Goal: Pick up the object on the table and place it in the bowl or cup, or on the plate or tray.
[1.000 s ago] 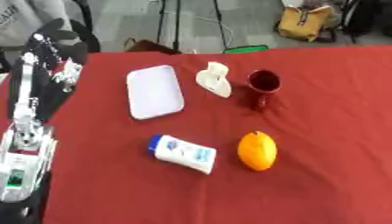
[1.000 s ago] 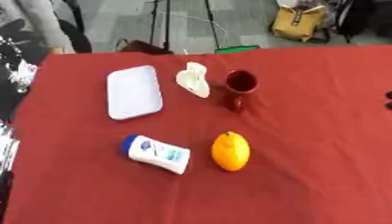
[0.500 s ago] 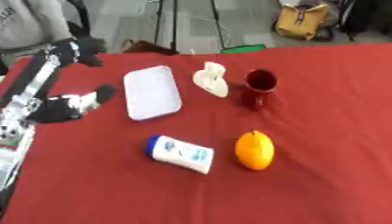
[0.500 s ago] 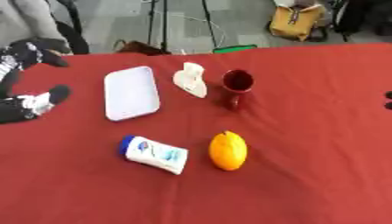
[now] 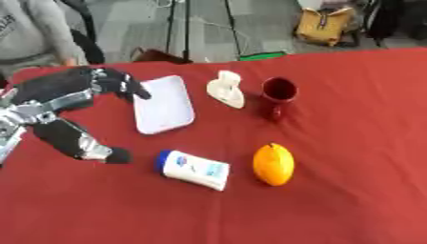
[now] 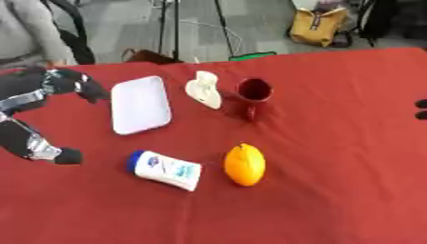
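- One big red table (image 5: 359,190) holds everything, with lots of bare cloth on the right side and along the near edge, so a hand has room to move there.
- Left hand (image 5: 63,102) is over the left side of the table, spread wide open with thumb and fingers far apart, and it holds nothing.
- Its top fingers reach just to the left edge of the tray (image 5: 163,105), and its lower tip is near the tube (image 5: 193,169).
- Right hand (image 6: 421,108) shows only as dark tips at the right edge, so I cannot tell how open it is.
- White tray lies flat and bare, just behind the tube.
- I think this is the reach step: nothing is picked up yet.
- Tube lies on its side, close to the hand, so it looks like the thing to grab; the hand would need to come down over it and close.
- Orange (image 5: 273,164) sits just right of the tube, so there is little room on that side.
- Cup (image 5: 278,93) and a small white thing (image 5: 227,89) stand behind, well apart from the hand.
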